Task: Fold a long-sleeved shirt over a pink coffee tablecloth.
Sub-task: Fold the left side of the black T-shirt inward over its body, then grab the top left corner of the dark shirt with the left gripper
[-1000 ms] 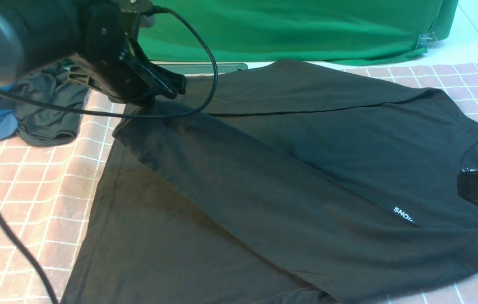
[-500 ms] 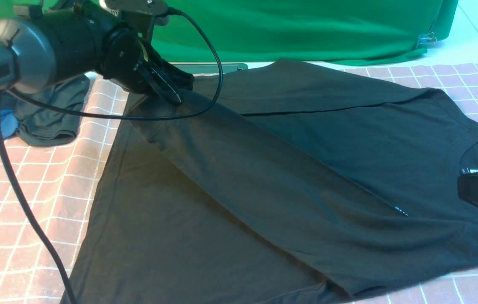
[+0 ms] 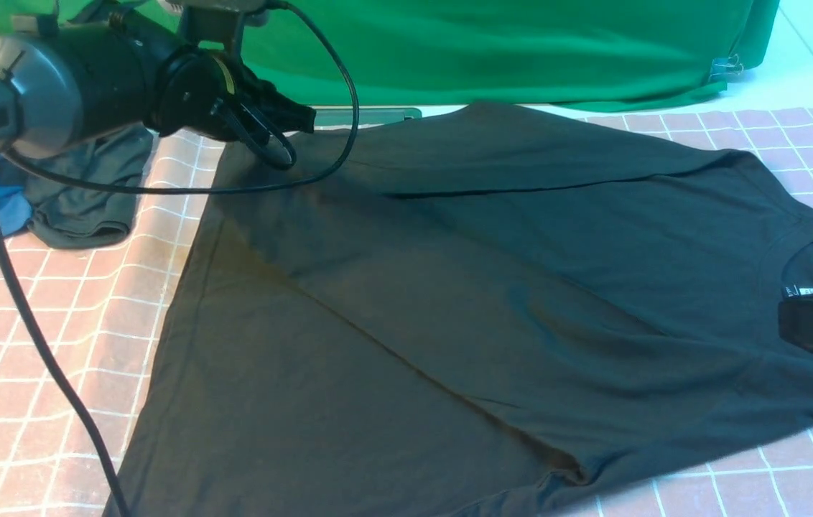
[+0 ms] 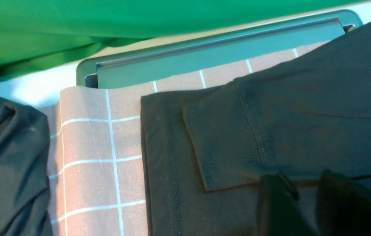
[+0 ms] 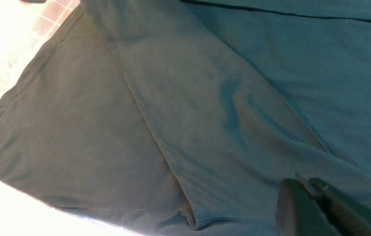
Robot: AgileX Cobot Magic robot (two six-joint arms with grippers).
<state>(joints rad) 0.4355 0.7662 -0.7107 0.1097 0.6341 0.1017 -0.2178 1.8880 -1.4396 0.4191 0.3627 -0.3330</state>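
Shirt (image 3: 493, 287) lies spread on the pink cloth (image 3: 33, 323), with one sleeve (image 3: 406, 301) laid across the body, likely to narrow it for folding. The left tool (image 3: 273, 140) hovers over the cuff (image 4: 228, 144), jaws apart and empty. The right tool (image 5: 308, 196) waits closed by the collar (image 3: 801, 248).

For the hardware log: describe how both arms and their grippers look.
The left arm has a grey rounded joint, a black cylindrical wrist and white letters ending in "PER"; a black cable loops from it. The left gripper has slim black fingers. The right gripper is black too, blocky, with a small white marking.
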